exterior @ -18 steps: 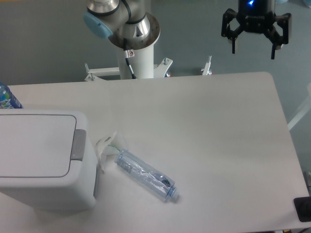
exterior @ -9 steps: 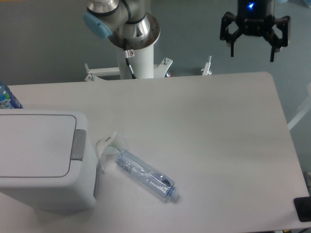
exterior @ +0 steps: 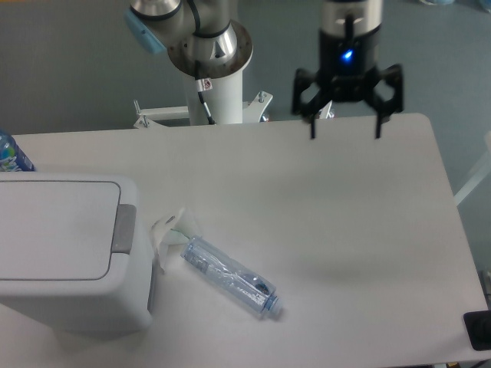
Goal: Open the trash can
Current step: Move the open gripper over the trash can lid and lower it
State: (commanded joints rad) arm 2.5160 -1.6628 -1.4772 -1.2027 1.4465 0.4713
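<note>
Two fingers of the tool (exterior: 345, 132) hang spread wide, gripping nothing, above the tabletop's (exterior: 345, 230) far edge. Well apart, at the near left, sits the trash can (exterior: 69, 261), lid shut. Its plastic looks stiff and light; the grey push-tab (exterior: 123, 228) seems the spot to press.

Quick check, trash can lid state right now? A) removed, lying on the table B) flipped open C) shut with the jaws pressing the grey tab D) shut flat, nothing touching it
D: the trash can has its white lid lying flat and closed, and the gripper hangs open over the far side of the table, well away from the grey push-tab.
</note>
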